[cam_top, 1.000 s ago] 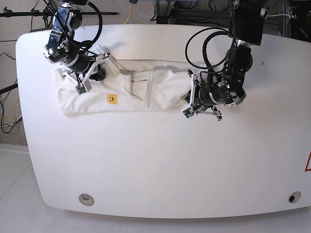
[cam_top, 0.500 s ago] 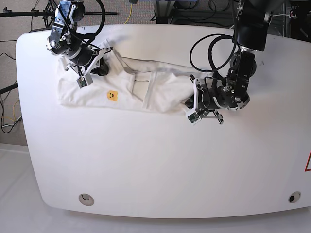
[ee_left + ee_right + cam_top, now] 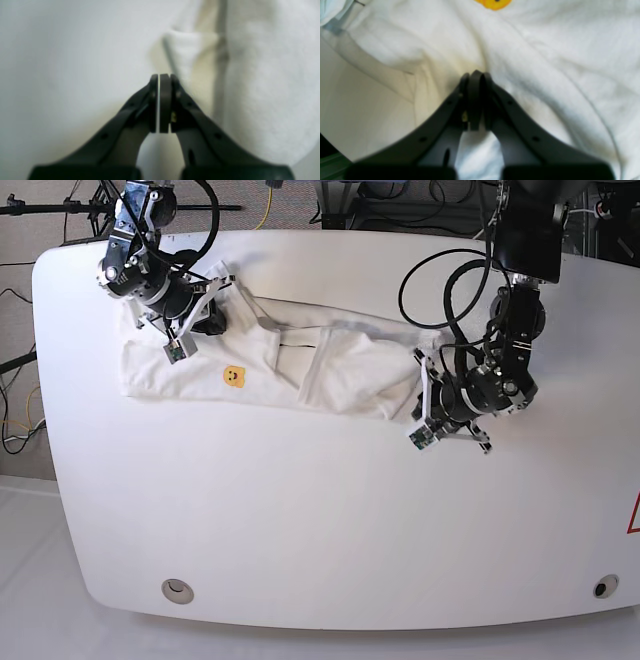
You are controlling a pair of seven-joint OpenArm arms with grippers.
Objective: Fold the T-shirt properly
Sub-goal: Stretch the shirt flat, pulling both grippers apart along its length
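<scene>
- I see the T-shirt (image 3: pixel 300 365) bunched in a long strip near the bench (image 3: pixel 320 530) far edge.
- My left tool (image 3: pixel 160 100): closed, empty, beside the cloth's end.
- My right tool (image 3: pixel 475 97): closed, pinching shirt fabric.
- Near half of the bench is open.

Even, bright overhead light fills the base view, with soft short shadows under the arms; both wrist views are blurred, dimmer and yellow-tinged near the fingers (image 3: pixel 475 100), cloth out of focus
</scene>
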